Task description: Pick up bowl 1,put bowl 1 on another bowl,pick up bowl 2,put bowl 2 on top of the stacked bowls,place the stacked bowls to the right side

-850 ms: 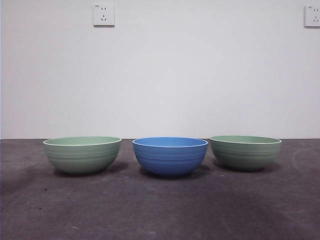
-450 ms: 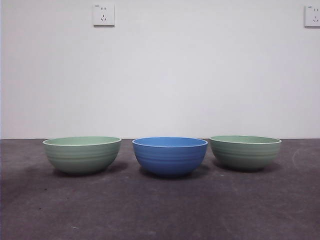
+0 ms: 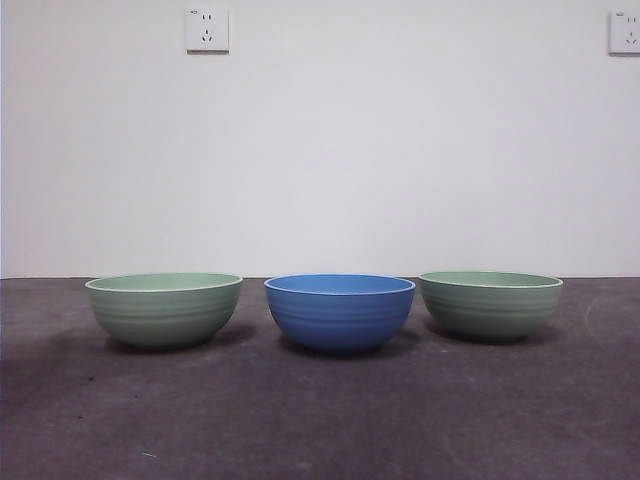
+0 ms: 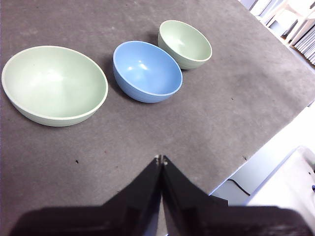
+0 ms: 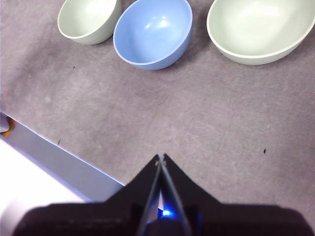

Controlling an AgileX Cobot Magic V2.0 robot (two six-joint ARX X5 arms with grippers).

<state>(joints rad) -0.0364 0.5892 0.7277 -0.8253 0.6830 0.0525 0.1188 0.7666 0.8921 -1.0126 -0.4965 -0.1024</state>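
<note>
Three ribbed bowls stand apart in a row on the dark table, none stacked. The blue bowl (image 3: 340, 311) is in the middle, with one pale green bowl (image 3: 164, 308) to its left and a second pale green bowl (image 3: 490, 304) to its right. Which green one is bowl 1 or bowl 2 cannot be told. My left gripper (image 4: 161, 158) is shut and empty, hovering back from the left green bowl (image 4: 54, 83) and the blue bowl (image 4: 146, 71). My right gripper (image 5: 161, 156) is shut and empty, back from the right green bowl (image 5: 261, 27) and the blue bowl (image 5: 153, 34). Neither arm shows in the front view.
A white wall with two sockets (image 3: 207, 30) rises behind the table. The table's front edge (image 5: 59, 152) runs close under the right gripper, and the left wrist view shows the table's edge (image 4: 266, 147) with pale furniture beyond it.
</note>
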